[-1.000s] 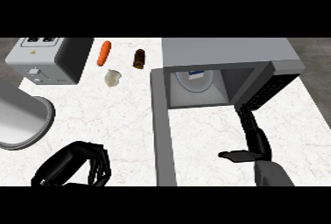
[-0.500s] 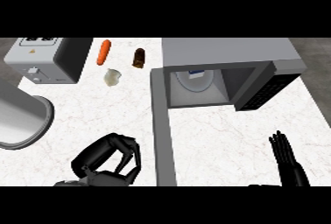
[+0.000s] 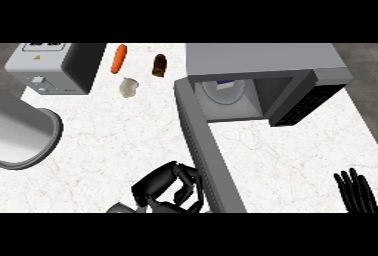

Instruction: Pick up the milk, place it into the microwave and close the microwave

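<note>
1. Milk carton [image 3: 225, 86], white with a blue patch: in the head view I see it inside the open cavity of the grey box-shaped microwave [image 3: 258, 57], at the far right of the white marble counter [image 3: 125, 130].
2. The microwave's long grey door [image 3: 210, 150] stands swung out toward me.
3. My left hand [image 3: 164, 186] is clenched with curled fingers, grasping nothing, just beside the door's left face; I cannot tell whether it touches.
4. My right hand [image 3: 356, 192] rests released, fingers straight up, at the lower right edge.
5. Far left: a grey toaster [image 3: 44, 65] and a grey metal pot [image 3: 22, 130].
6. Between toaster and microwave lie an orange carrot [image 3: 118, 58], a small brown item [image 3: 159, 66] and a pale lumpy item [image 3: 128, 87].
</note>
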### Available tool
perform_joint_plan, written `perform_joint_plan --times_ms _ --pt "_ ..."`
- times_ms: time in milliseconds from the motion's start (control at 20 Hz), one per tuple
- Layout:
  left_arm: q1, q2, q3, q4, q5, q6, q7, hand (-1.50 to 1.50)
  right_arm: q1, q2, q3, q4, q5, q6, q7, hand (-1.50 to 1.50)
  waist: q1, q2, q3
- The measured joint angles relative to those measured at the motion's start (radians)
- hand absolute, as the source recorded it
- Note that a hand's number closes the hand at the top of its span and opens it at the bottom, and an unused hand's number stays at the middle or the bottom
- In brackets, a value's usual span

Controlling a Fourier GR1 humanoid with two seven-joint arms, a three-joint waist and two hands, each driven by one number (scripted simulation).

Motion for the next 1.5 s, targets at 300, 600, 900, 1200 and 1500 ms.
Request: perform_joint_plan --times_ms 300,600,900,1200,1500 --pt "-0.074 0.003 -0.238 0.091 0.090 0.246 0.034 1.50 0.091 -0.027 0.047 -0.237 -0.104 0.063 0.110 -1.50 -0.008 0.005 0.000" --pt "-0.199 0.017 -0.402 0.148 0.207 0.501 0.079 1.50 0.139 -0.061 0.081 -0.439 -0.195 0.103 0.214 -1.50 -0.022 0.010 0.000" --pt "-0.323 0.028 -0.506 0.198 0.314 0.705 0.109 1.50 0.153 -0.088 0.114 -0.576 -0.248 0.130 0.287 -1.50 -0.050 0.018 0.000" --pt "-0.425 0.017 -0.544 0.226 0.422 0.853 0.103 1.50 0.161 -0.107 0.142 -0.674 -0.288 0.123 0.366 -1.50 -0.081 0.026 -0.001" --pt "-0.545 0.004 -0.527 0.282 0.529 0.949 0.074 1.50 0.166 -0.120 0.147 -0.741 -0.327 0.102 0.424 -1.50 -0.110 0.035 -0.001"
